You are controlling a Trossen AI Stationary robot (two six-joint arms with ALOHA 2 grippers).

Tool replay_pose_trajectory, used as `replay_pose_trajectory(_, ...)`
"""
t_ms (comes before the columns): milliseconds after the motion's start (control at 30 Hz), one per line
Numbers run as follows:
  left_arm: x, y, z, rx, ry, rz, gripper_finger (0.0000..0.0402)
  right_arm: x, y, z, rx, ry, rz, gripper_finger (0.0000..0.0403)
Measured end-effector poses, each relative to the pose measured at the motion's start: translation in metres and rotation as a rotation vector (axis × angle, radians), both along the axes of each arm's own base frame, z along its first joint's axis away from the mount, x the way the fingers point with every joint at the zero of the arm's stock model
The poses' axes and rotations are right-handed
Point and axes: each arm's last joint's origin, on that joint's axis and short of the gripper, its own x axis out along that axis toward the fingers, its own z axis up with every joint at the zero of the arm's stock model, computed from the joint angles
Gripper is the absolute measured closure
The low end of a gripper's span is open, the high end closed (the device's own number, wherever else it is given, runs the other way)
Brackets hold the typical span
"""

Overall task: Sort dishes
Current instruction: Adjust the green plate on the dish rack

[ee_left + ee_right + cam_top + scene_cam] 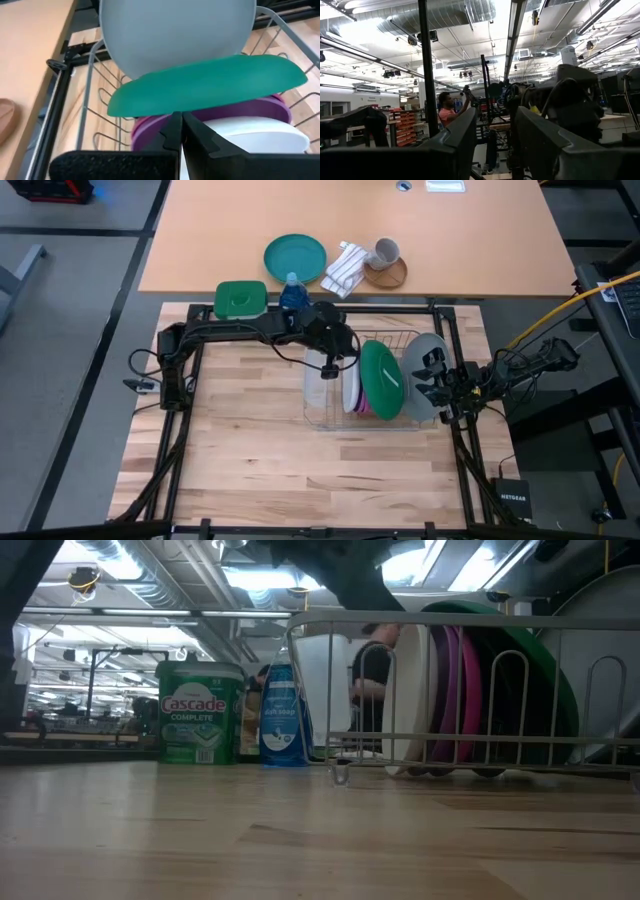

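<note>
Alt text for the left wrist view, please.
Shut left gripper hangs over a wire dish rack holding upright plates: white plate nearest, then magenta-pink plate, green plate and large light grey plate.

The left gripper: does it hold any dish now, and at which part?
Nothing is held. The left gripper is shut with nothing between its fingers, above the white plate in the wire rack. The right gripper is open and holds nothing either.

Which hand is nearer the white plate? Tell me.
Left. The left hand hangs shut just over the white plate; the right hand waits, open, across the rack past the green plate.
</note>
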Motion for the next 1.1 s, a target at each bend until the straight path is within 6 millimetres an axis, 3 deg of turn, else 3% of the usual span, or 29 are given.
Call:
replay_pose_trajectory(200,0.01,-0.002,-0.016,0.003,0.017,-0.014,0.0401,0.0,0.0,0.0,0.0,0.0,0.0,0.0255)
replay_pose_trajectory(867,0.032,-0.009,-0.012,0.002,-0.167,-0.081,0.04,0.0,0.0,-0.001,-0.006,0.009,-0.001,0.0255)
replay_pose_trajectory(1100,0.052,-0.009,-0.014,0.003,-0.24,-0.098,0.04,0.001,0.0,-0.001,-0.008,0.013,-0.001,0.0255)
